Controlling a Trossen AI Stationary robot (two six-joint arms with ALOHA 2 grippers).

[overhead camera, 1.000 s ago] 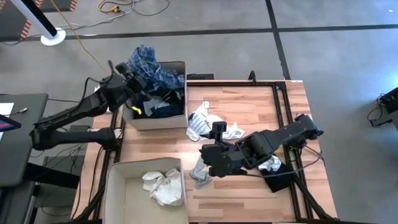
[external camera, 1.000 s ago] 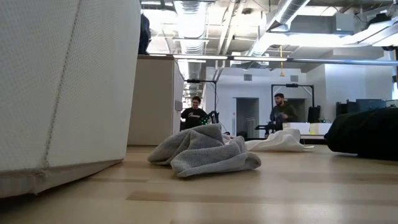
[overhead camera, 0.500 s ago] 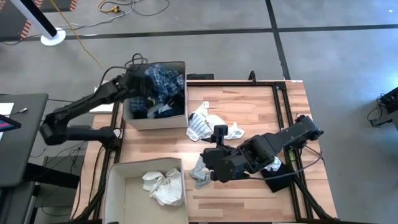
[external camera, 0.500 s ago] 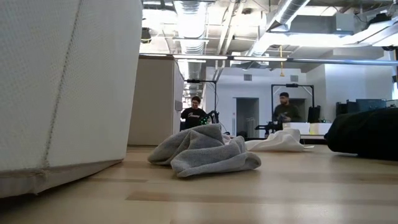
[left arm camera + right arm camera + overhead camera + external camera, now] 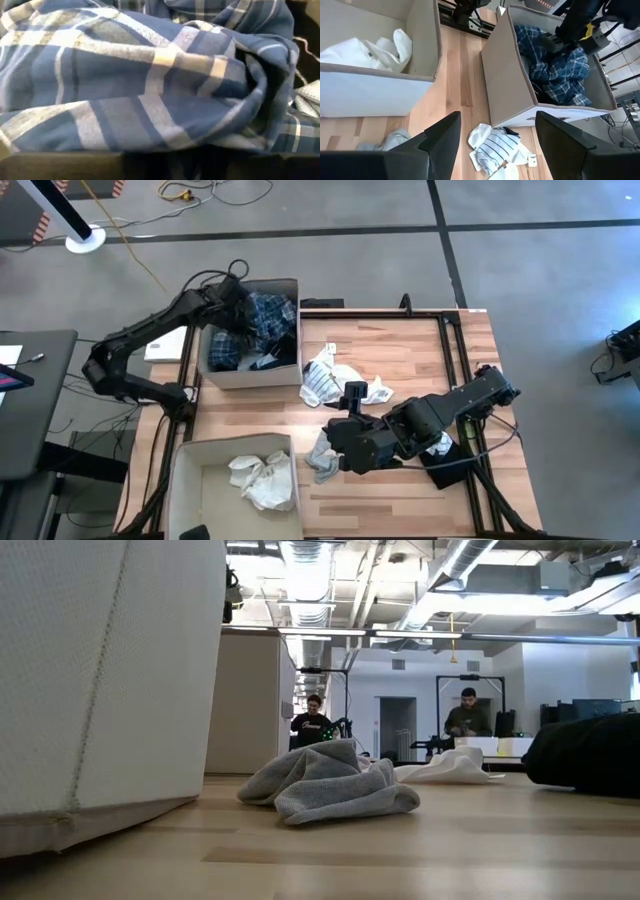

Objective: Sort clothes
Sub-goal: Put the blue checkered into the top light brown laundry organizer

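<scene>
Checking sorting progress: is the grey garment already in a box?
No, the grey garment lies on the bare table beside the right gripper, outside both boxes.

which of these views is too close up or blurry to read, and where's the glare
Left wrist view: soft, filled edge to edge by blue plaid cloth. Low view: bright ceiling lights glare; blurred near tan box wall. High view: even light.

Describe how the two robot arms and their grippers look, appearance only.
Both arms are black, built of slim jointed links. The left arm has dark cables looping near its wrist, and its left gripper carries a small yellow marking. The right arm looks bulkier at the wrist; its right gripper has two broad, flat, matte black fingers.
</scene>
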